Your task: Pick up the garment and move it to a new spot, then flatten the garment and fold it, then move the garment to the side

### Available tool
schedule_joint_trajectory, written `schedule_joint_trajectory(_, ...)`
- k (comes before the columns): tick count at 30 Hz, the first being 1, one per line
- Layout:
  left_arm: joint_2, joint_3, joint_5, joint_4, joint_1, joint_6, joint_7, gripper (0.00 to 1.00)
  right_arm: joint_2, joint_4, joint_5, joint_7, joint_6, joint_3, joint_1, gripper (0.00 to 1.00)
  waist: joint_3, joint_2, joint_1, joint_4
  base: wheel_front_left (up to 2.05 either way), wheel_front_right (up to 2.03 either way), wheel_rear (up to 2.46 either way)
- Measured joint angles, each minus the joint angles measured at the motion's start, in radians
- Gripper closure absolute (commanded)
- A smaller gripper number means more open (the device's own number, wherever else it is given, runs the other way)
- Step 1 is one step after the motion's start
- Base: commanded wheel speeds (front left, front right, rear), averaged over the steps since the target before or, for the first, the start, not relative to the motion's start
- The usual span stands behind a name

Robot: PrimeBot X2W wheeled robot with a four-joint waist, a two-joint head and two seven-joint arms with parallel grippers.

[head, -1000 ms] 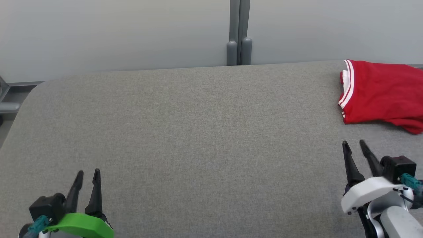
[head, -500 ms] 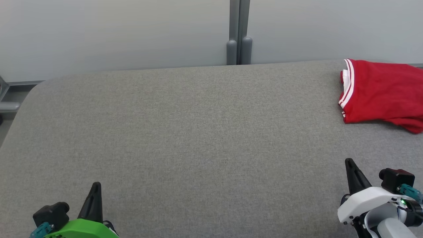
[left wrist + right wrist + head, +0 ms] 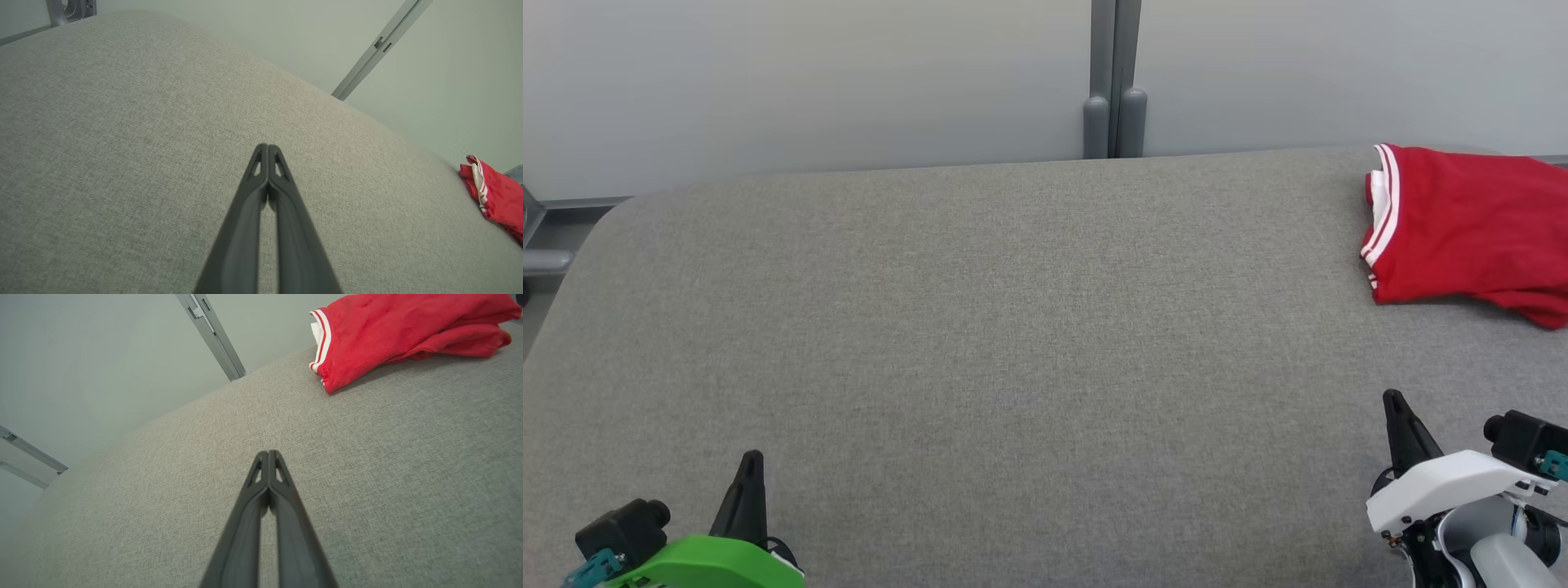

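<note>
Though well apart, garment (image 3: 1462,229) beyond right gripper (image 3: 1394,398)

Matt woven table (image 3: 1013,327), cloth garment (image 3: 1462,229)

The garment (image 3: 1462,224) runs off the head view's right edge, its far side unseen; the bench (image 3: 1013,327) beneath it is cropped too.

Place: a robot test lab or booth (nothing homely about it)
Walls: bare pale grey partition panels (image 3: 809,82) joined by a grey metal post (image 3: 1115,82)
Work surface: wide grey fabric-covered counter (image 3: 1013,327) with rounded corners
</note>
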Motion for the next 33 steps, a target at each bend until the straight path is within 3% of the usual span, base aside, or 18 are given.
schedule_joint_trajectory(33, -0.055, 0.097, -0.326, 0.01, -0.042, -0.048, 0.108, 1.0, 0.072, -0.013, 0.375, 0.111, 0.067, -0.134, -0.04, 1.0, 0.008, 0.0, 0.0, 0.002, 0.0, 0.0, 0.0)
